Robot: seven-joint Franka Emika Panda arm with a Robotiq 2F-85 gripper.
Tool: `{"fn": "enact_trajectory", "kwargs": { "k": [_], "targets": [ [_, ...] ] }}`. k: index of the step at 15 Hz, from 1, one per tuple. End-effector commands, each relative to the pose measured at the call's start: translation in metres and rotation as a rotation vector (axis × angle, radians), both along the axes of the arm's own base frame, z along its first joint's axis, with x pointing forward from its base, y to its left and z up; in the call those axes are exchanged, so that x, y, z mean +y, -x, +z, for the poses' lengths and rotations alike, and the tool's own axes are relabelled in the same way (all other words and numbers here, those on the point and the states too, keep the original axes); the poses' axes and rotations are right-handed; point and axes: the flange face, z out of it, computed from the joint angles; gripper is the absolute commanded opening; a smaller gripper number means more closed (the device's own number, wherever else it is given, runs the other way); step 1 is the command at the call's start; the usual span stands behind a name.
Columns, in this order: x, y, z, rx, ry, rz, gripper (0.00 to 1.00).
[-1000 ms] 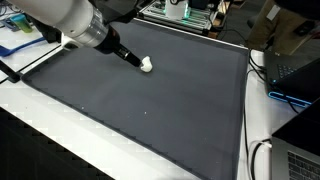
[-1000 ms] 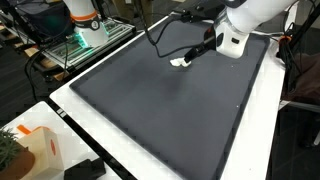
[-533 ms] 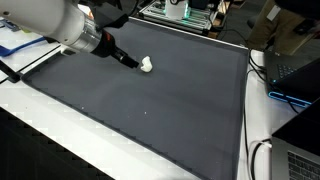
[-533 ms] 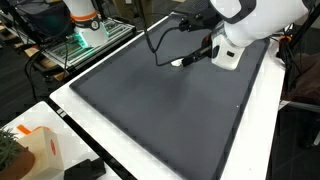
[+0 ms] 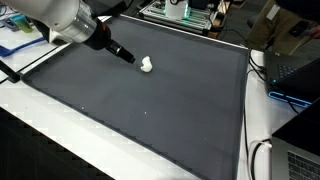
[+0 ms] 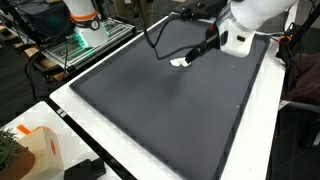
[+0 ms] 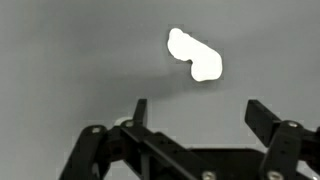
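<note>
A small white lumpy object [image 5: 147, 65] lies on the dark grey mat [image 5: 150, 110], toward its far side; it shows in both exterior views [image 6: 179, 61]. My gripper [image 5: 125, 55] hangs low over the mat just beside the object, a short gap away, not touching it [image 6: 197, 52]. In the wrist view the white object [image 7: 195, 56] lies on the mat ahead of the gripper [image 7: 197, 108]. The two black fingers stand wide apart and open, with only bare mat between them. Nothing is held.
The mat sits on a white table [image 5: 60, 135]. A laptop [image 5: 292, 70] and cables lie past the mat's edge. Electronics with green lights [image 6: 85, 35] stand at the back. An orange and white box [image 6: 30, 145] is near the table corner.
The arm's body has swung and the gripper has drawn back a little from the white object. The object has stayed in place. The jaws remain open.
</note>
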Motion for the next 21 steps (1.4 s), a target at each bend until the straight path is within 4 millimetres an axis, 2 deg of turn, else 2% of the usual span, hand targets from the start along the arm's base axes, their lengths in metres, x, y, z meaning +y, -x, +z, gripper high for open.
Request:
{"fn": "enact_trajectory", "kwargs": {
  "k": [1, 5, 11, 12, 15, 21],
  "targets": [
    [0.004, 0.022, 0.054, -0.134, 0.06, 0.103, 1.0],
    [0.015, 0.043, 0.101, -0.263, 0.084, 0.045, 1.0],
    [0.028, 0.107, 0.127, -0.26, 0.157, -0.108, 1.0],
    [0.027, 0.075, 0.123, -0.238, 0.126, -0.078, 1.0],
    [0.031, 0.096, 0.13, -0.246, 0.137, -0.098, 1.0],
    [0.029, 0.1, 0.129, -0.248, 0.138, -0.101, 1.0]
  ]
}}
